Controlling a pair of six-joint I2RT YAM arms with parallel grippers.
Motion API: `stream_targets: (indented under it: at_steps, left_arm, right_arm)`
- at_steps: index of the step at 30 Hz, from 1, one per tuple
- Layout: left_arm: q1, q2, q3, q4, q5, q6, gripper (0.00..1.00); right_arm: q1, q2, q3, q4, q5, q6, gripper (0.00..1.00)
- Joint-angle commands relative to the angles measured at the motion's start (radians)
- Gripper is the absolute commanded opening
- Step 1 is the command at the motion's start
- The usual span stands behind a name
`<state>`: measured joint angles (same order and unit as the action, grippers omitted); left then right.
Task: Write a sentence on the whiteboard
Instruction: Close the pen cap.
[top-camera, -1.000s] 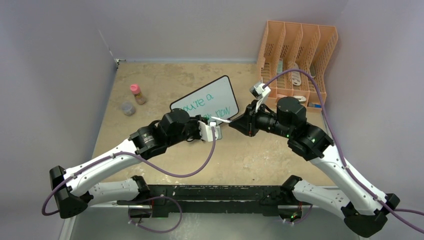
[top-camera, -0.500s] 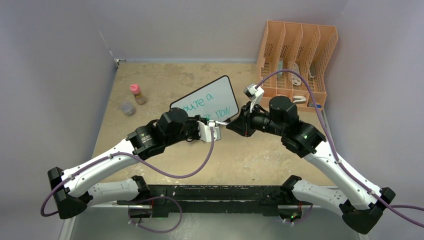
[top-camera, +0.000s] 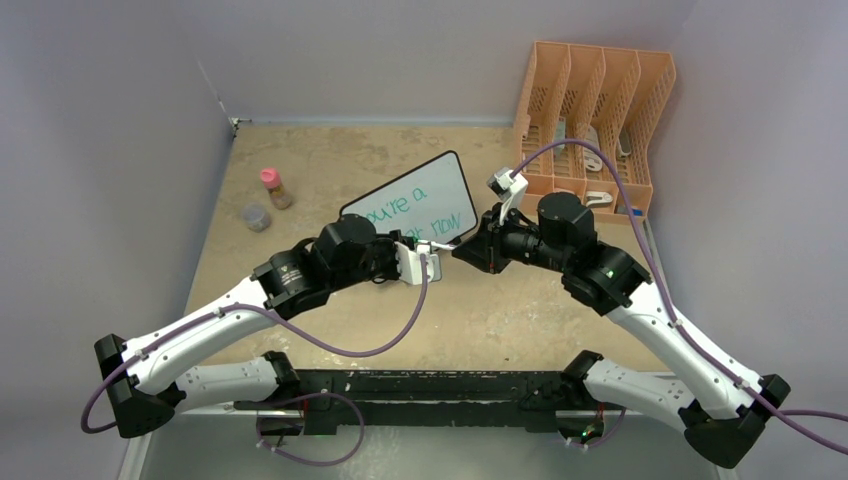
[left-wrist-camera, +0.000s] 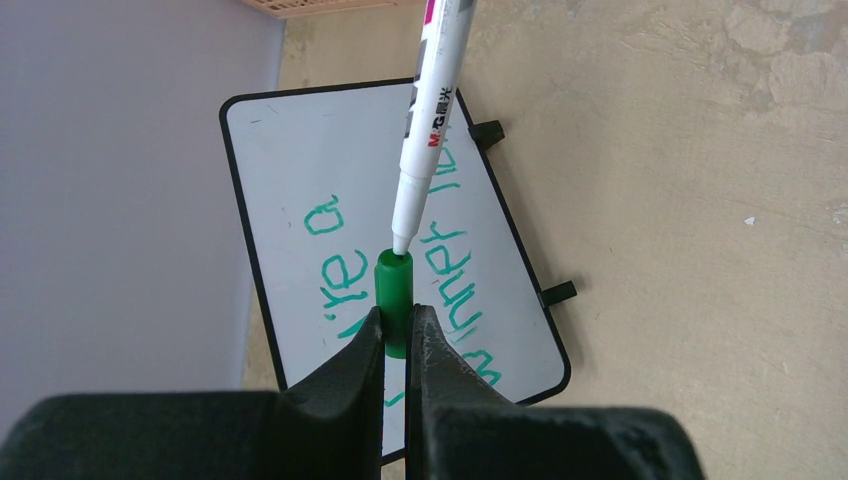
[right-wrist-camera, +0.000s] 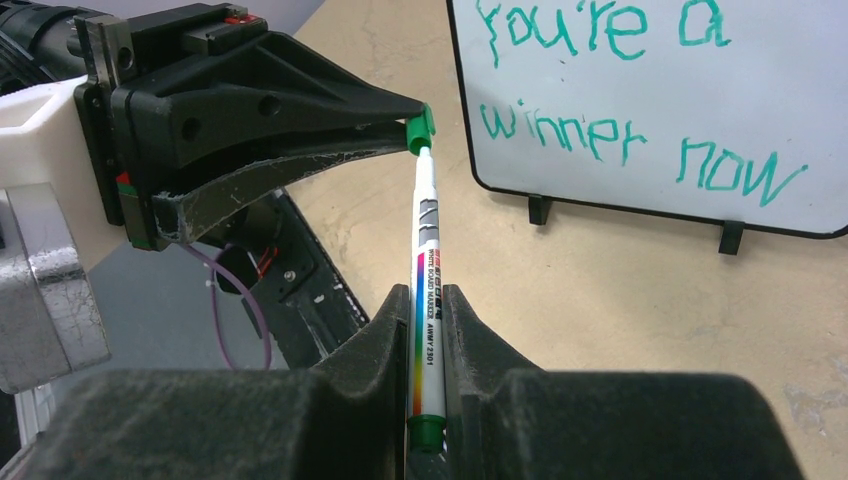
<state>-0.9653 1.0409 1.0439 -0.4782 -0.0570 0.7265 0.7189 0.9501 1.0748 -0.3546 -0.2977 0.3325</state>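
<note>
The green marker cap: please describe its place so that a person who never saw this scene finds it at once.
Find the small black-framed whiteboard. At its near edge the left claw pinches a short cylinder, the cap. Unlike the long white marker whose tip points at it, it is stubby and solid green.

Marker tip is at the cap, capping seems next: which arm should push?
Probably right: right fingers grip the marker, tip at the mouth of the green cap; left fingers merely pinch it.
</note>
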Motion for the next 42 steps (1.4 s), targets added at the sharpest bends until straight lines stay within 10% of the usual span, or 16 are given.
stream_targets:
  at_steps: [1,27,42]
  left_arm:
    - [-0.001,-0.005,0.053,0.016,0.027,0.004,0.00]
    - [-0.021,0.094,0.232,-0.143,0.089,0.121,0.00]
    - [-0.089,0.185,0.383,-0.299,-0.028,0.231,0.00]
  right_arm:
    - [-0.002,0.001,-0.004,0.044,0.000,0.006,0.00]
    - [-0.002,0.047,-0.052,0.116,-0.052,0.002,0.00]
    - [-0.002,0.008,-0.335,0.678,-0.048,0.138,0.00]
